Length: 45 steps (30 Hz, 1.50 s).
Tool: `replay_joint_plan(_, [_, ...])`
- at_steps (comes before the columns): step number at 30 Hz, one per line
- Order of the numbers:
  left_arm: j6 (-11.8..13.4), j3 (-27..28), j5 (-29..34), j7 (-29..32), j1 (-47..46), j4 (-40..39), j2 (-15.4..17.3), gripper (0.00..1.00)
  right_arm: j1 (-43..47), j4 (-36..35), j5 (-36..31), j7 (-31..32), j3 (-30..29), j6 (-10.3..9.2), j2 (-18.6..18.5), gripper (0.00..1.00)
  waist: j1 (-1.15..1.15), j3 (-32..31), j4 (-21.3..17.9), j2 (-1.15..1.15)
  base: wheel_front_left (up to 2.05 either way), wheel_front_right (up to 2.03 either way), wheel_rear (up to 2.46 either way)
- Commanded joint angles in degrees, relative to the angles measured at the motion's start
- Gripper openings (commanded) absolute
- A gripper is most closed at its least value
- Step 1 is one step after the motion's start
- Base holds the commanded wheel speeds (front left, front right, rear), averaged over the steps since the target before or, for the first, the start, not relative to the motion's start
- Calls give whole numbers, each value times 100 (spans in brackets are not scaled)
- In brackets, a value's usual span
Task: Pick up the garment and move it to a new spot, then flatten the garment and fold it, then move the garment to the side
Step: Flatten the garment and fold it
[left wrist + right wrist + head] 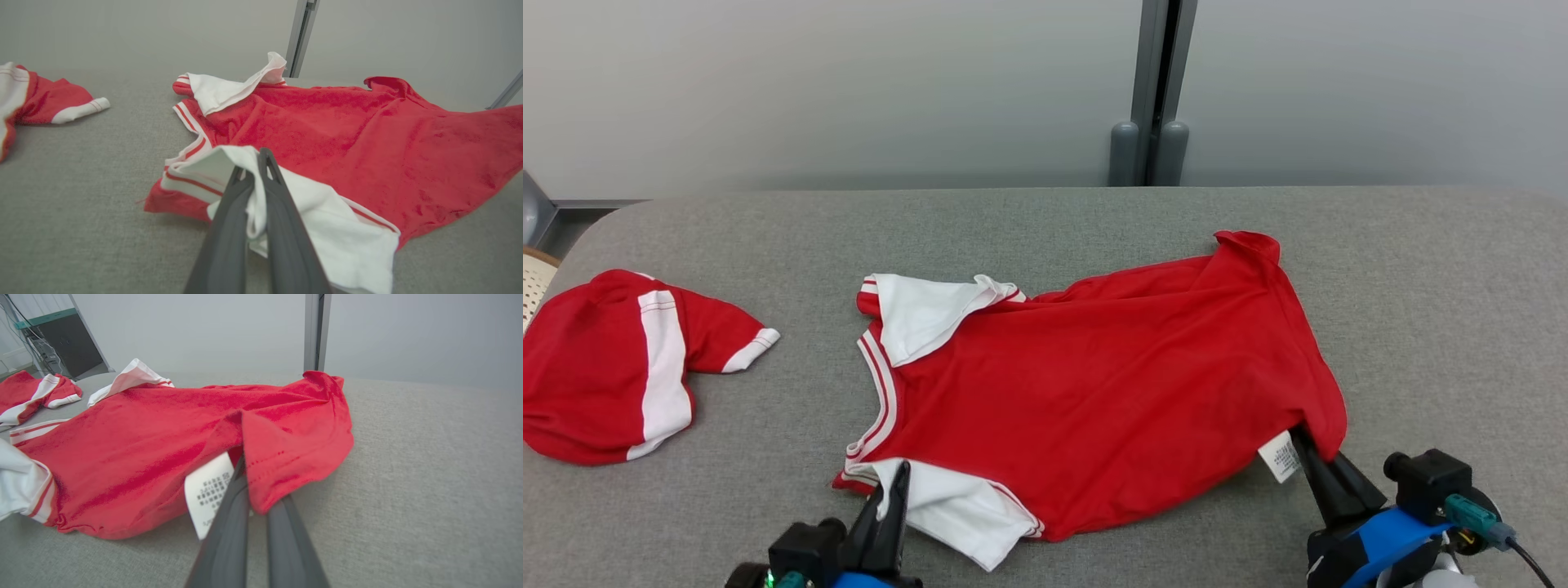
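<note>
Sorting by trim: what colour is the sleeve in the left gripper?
The sleeve is white, red-striped; left wrist view.

Bare grey tabletop (1437, 327) lies open right of the spread red garment (1111, 376) and along the far edge, while a second red garment (613, 367) takes the left end and a grey post (1152, 90) stands behind.

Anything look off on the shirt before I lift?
The shirt isn't flat: its far white sleeve is flipped back over the red body, and the care label hangs out at the hem by the right gripper. No tears visible.
</note>
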Motion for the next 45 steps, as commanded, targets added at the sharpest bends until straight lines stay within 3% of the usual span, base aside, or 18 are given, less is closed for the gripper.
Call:
replay_joint_plan(1, [19,39,-7,-25,-157,-66,78,0,-47,-68,-15,-20,-13,0,-48,0,0,9,-12,0,0,0,0])
replay_joint_plan(9, [-43,164,-287,226,-1633,-658,543,0,-1140,-440,69,-19,57,0,-377,0,0,350,-156,0,0,0,0])
replay_joint_plan(16, [-57,59,-698,682,-3746,-574,1018,0,-3105,34,397,199,470,0,-596,0,0,1079,-337,0,0,0,0])
replay_joint_plan(23, [-59,-133,-1155,1003,-5996,150,1399,0,-5291,781,969,552,1030,0,-688,0,0,1770,-531,0,0,0,0])
replay_joint_plan(29, [-60,-215,-1331,1028,-7639,976,1490,0,-6903,1402,1471,696,1266,0,-674,0,0,2092,-667,0,0,0,0])
replay_joint_plan(35, [-60,-440,-1416,873,-8664,1584,1470,0,-7946,1973,1675,620,1599,0,-698,0,0,2115,-751,0,0,0,0])
replay_joint_plan(45, [-60,-887,-1751,542,-9254,2212,1387,0,-8444,2593,2208,328,2135,0,-837,0,0,2355,-729,0,0,0,0])
